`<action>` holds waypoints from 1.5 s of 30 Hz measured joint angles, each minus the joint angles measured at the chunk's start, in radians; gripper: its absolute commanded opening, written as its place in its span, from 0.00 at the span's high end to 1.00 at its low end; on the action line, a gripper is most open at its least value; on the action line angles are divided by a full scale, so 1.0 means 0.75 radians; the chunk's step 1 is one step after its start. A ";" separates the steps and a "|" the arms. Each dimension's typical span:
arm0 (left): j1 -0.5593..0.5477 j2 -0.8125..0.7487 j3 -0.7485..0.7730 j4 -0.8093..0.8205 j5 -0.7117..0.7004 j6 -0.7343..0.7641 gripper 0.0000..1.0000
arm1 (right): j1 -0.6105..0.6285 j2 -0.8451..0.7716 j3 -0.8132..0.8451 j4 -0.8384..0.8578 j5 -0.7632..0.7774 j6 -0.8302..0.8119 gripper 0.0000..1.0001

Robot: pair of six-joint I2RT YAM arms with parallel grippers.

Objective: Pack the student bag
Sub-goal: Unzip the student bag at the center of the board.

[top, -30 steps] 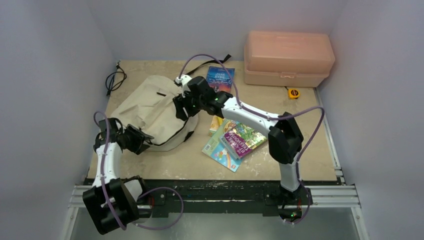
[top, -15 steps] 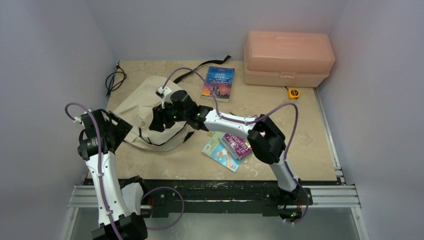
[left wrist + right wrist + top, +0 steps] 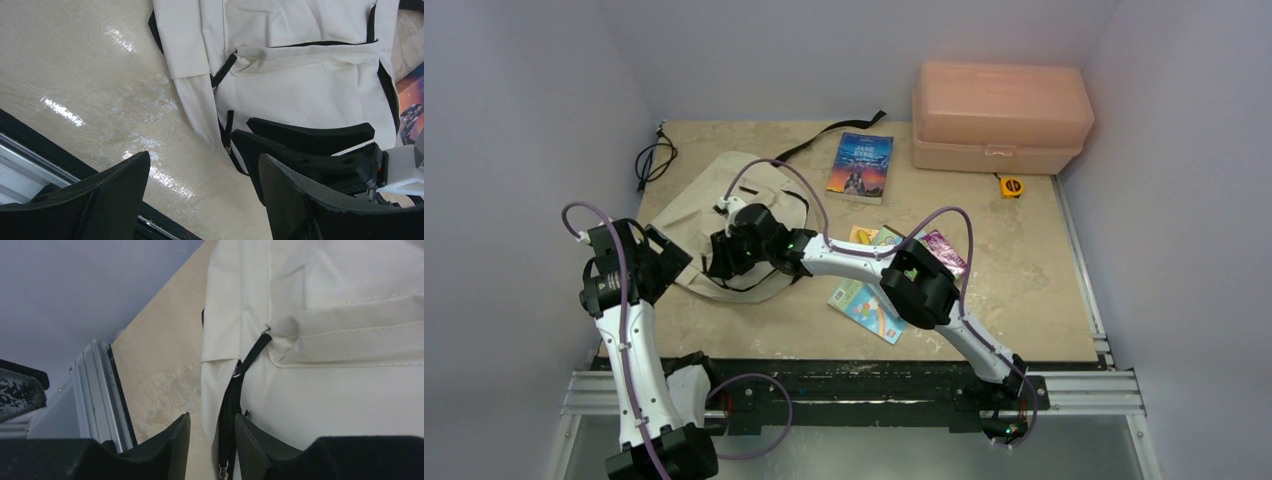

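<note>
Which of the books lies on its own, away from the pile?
The blue Jane Eyre book, alone near the pink box; the other books overlap in a pile nearer the front.

There is one beige backpack (image 3: 689, 195), one pink box (image 3: 999, 115), one yellow tape measure (image 3: 1011, 186) and one black cable (image 3: 652, 160). Books (image 3: 860, 165) number at least four, some overlapping.
</note>
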 measured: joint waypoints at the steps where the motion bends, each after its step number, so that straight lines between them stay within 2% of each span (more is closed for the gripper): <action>1: 0.000 0.001 -0.002 0.004 0.005 0.001 0.21 | 0.005 0.010 0.024 -0.002 0.008 -0.005 0.59; 11: 0.000 0.001 -0.020 0.025 0.033 0.014 0.21 | 0.039 0.094 0.112 -0.084 0.113 -0.053 0.59; 18: 0.000 0.002 -0.037 0.046 0.056 0.032 0.21 | 0.062 0.140 0.127 -0.133 0.166 -0.088 0.68; 21: -0.001 0.004 -0.041 0.052 0.066 0.032 0.21 | 0.070 0.140 0.138 -0.146 0.185 -0.099 0.78; 24: -0.002 0.011 -0.042 0.061 0.084 0.032 0.21 | 0.076 0.140 0.142 -0.158 0.192 -0.110 1.00; 30: -0.002 0.083 -0.099 0.122 0.209 -0.008 0.24 | 0.075 0.127 0.123 -0.151 0.176 -0.096 1.00; 34: 0.000 0.223 -0.202 0.212 0.347 -0.092 0.31 | 0.064 -0.016 -0.040 -0.110 0.154 -0.037 1.00; 38: 0.017 0.428 -0.311 0.329 0.491 -0.201 0.29 | 0.055 -0.209 -0.191 -0.002 0.132 0.042 1.00; 45: 0.032 0.497 -0.339 0.444 0.561 -0.284 0.28 | 0.046 -0.340 -0.401 0.227 0.098 0.180 1.00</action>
